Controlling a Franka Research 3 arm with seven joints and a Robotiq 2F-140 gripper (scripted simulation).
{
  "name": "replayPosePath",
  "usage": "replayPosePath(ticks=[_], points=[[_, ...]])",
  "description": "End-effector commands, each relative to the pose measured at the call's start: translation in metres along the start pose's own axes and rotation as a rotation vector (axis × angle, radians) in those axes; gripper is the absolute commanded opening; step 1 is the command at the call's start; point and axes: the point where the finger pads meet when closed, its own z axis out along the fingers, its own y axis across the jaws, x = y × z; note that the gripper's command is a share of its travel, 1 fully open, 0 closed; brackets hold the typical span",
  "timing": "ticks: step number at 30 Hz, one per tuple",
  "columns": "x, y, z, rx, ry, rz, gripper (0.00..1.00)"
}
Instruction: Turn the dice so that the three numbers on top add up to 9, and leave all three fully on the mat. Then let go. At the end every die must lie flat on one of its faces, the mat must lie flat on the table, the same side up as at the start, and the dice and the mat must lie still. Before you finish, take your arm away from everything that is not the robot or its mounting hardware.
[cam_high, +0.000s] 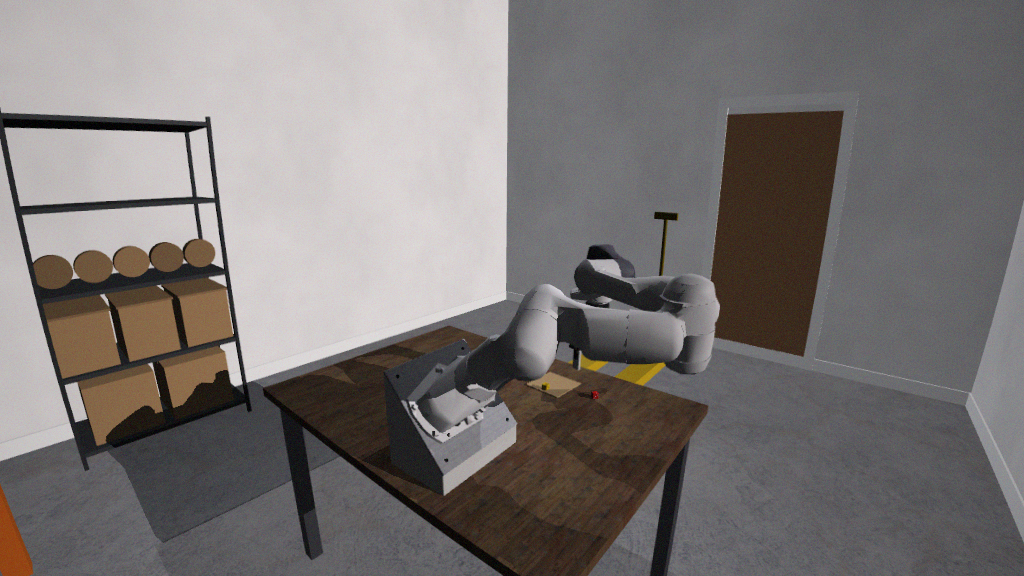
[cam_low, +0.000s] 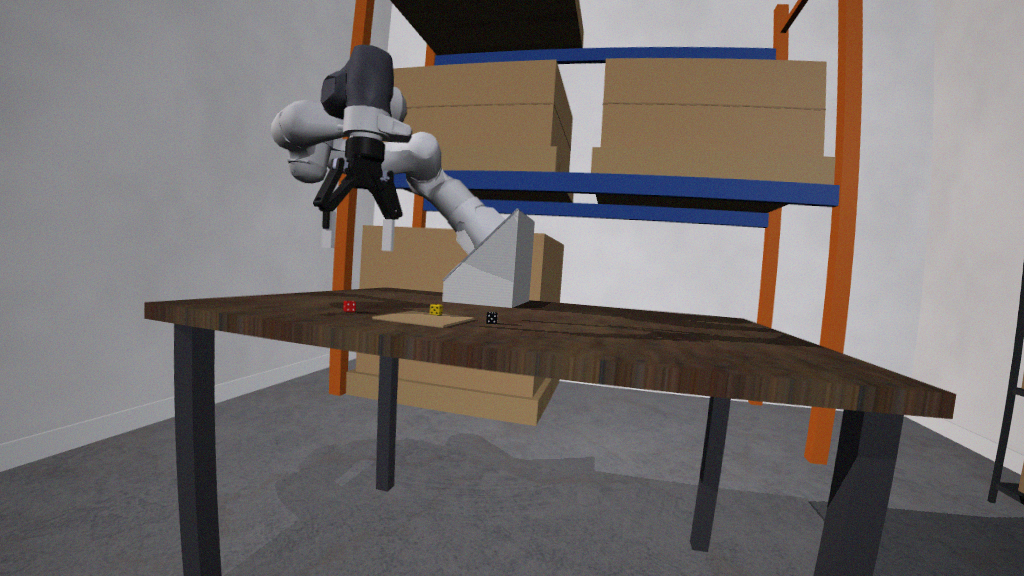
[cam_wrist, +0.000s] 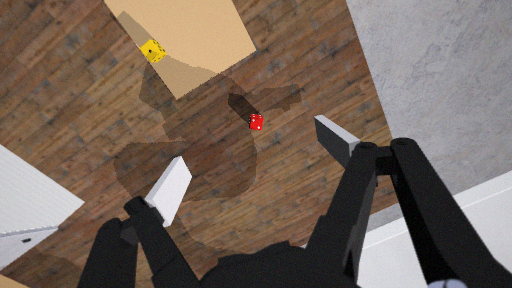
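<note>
My gripper (cam_low: 357, 237) (cam_wrist: 249, 148) is open and empty, high above the table. The red die (cam_high: 595, 394) (cam_low: 349, 305) (cam_wrist: 256, 122) lies on the table off the mat, and in the wrist view it shows between the open fingers, far below. Its top seems to show two pips. The yellow die (cam_high: 544, 386) (cam_low: 436, 309) (cam_wrist: 152, 51) is on the tan mat (cam_high: 565, 386) (cam_low: 401, 319) (cam_wrist: 210, 30), close to one edge. Its top seems to show one pip. The black die (cam_low: 491, 317) stands on the table beside the mat; its top is unreadable, and it is hidden in the top view.
The wooden table (cam_high: 572, 501) (cam_low: 644, 351) (cam_wrist: 300, 200) bears the arm's grey wedge-shaped base (cam_high: 472, 451) (cam_low: 486, 282), some way from the dice. The table's edge shows to the right of the red die in the wrist view. Shelves with boxes stand away from the table.
</note>
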Motion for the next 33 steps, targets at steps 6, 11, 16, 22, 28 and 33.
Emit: replayPosePath(ticks=[6, 11, 16, 22, 28, 33], points=[[0.0023, -0.0013, 0.0014, -0.008, -0.003, 0.254, 1.00], [0.0024, -0.0016, 0.0019, -0.008, -0.004, 0.290, 1.00], [0.0028, -0.0025, 0.0037, -0.007, -0.005, 0.409, 1.00], [0.0030, -0.0032, 0.0051, -0.007, -0.007, 0.506, 1.00], [0.0031, -0.0036, 0.0060, -0.007, -0.007, 0.571, 1.00], [0.0032, -0.0042, 0.0075, -0.008, -0.009, 0.680, 1.00]])
